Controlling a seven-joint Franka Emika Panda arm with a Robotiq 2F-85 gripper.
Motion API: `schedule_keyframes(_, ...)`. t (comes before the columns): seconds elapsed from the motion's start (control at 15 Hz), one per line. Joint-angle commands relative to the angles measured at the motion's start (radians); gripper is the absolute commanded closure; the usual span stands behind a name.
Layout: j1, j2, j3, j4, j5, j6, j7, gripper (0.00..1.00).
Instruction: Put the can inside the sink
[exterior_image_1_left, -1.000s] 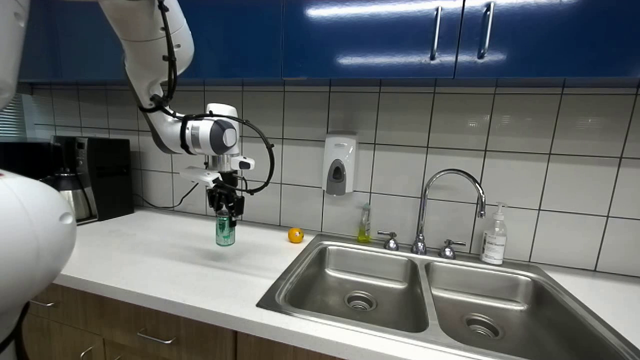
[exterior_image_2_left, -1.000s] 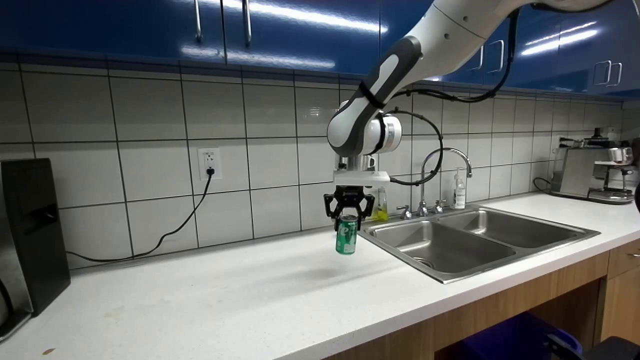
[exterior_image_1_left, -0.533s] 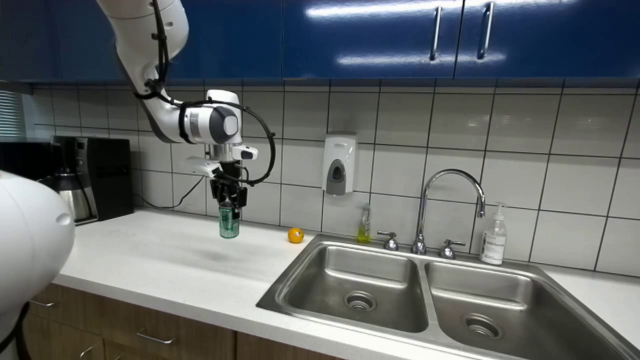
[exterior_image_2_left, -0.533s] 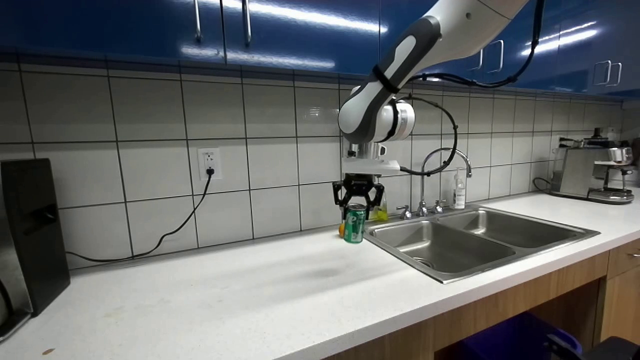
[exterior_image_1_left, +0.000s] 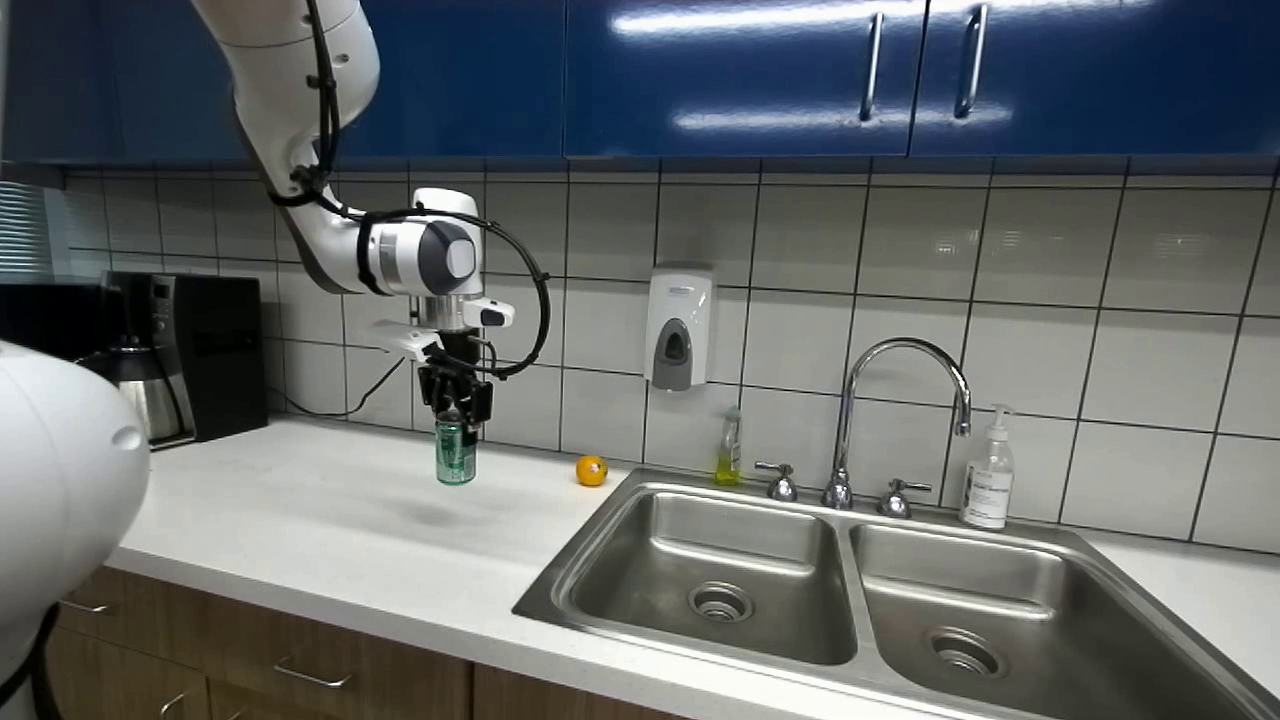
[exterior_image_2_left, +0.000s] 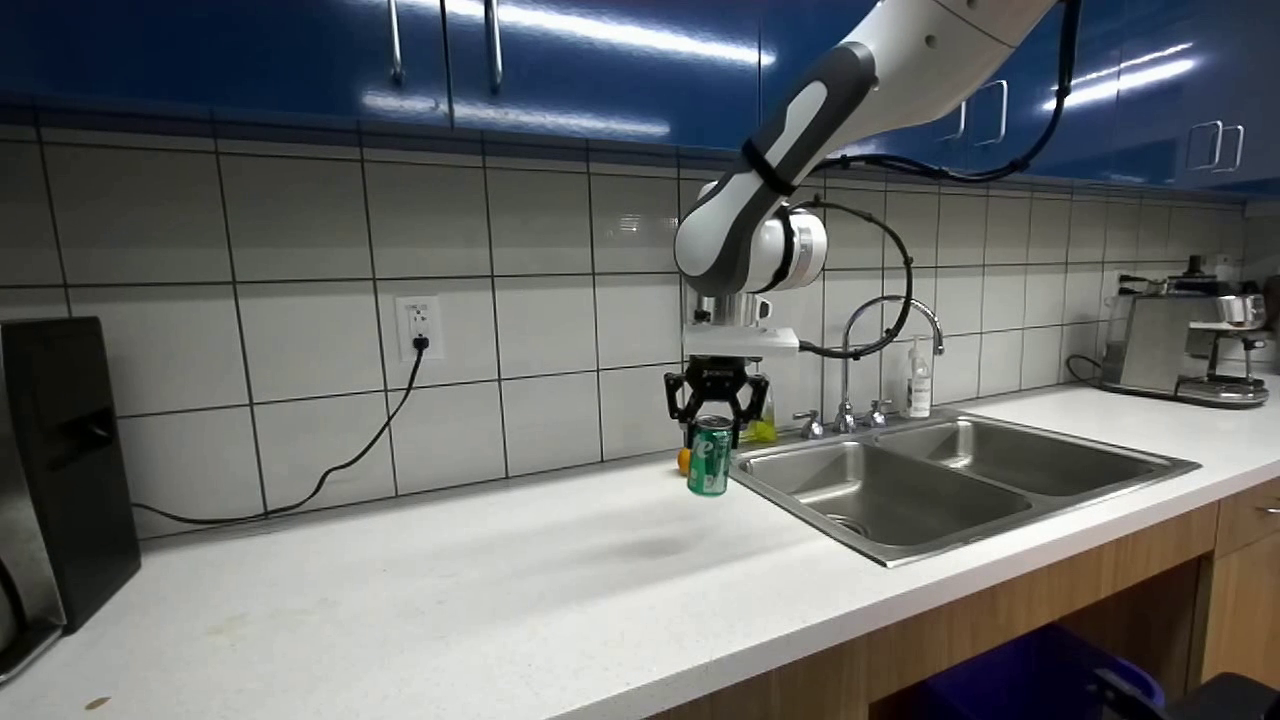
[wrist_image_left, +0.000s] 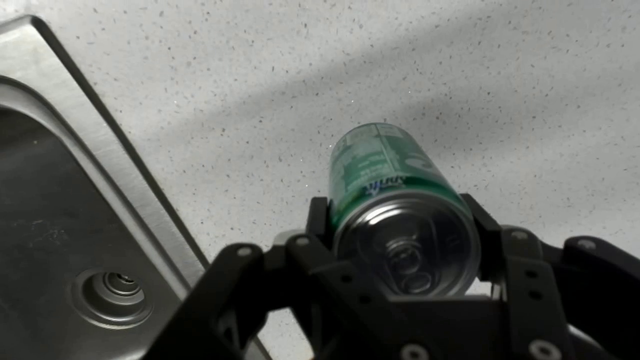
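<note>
The green can (exterior_image_1_left: 455, 462) with a silvery top hangs upright a little above the white counter, in both exterior views (exterior_image_2_left: 709, 468). In the wrist view its body (wrist_image_left: 382, 157) and top with pull tab show between the fingers. My gripper (exterior_image_1_left: 458, 420) is shut on the can's upper part, with one finger on each side; it also shows in an exterior view (exterior_image_2_left: 713, 435) and in the wrist view (wrist_image_left: 398, 220). The steel double-basin sink (exterior_image_1_left: 625, 600) lies beside the can, which is over the counter outside the sink's rim. The sink also shows in an exterior view (exterior_image_2_left: 900, 505) and the wrist view (wrist_image_left: 45, 210).
A small orange round object (exterior_image_1_left: 591, 471) sits near the wall between can and sink, partly hidden behind the can (exterior_image_2_left: 683, 461). A curved faucet (exterior_image_1_left: 905, 343), a yellow-green soap bottle (exterior_image_1_left: 729, 455) and a pump bottle (exterior_image_1_left: 988, 480) stand along the sink's back edge. A black coffee maker (exterior_image_1_left: 215, 350) stands at one end.
Over the second, my gripper with the can has barely moved sideways. It rose at first, then dropped slightly in the last half second. The can stayed held throughout.
</note>
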Motion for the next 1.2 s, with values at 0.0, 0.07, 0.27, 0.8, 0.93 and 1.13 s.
schedule_keyframes(0.0, -0.018, 0.000, 0.018, 0.001, -0.004, -0.002, 0.002, 0.37)
schedule_keyframes(0.07, -0.018, 0.000, 0.018, 0.001, -0.004, -0.002, 0.002, 0.37)
schedule_keyframes(0.27, -0.018, 0.000, 0.018, 0.001, -0.004, -0.002, 0.002, 0.37)
schedule_keyframes(0.8, -0.059, -0.026, -0.032, -0.025, -0.026, 0.038, 0.034, 0.62)
schedule_keyframes(0.93, -0.075, -0.027, -0.053, -0.032, -0.038, 0.051, 0.048, 0.62)
schedule_keyframes(1.13, -0.101, -0.025, -0.091, -0.048, -0.062, 0.073, 0.073, 0.62)
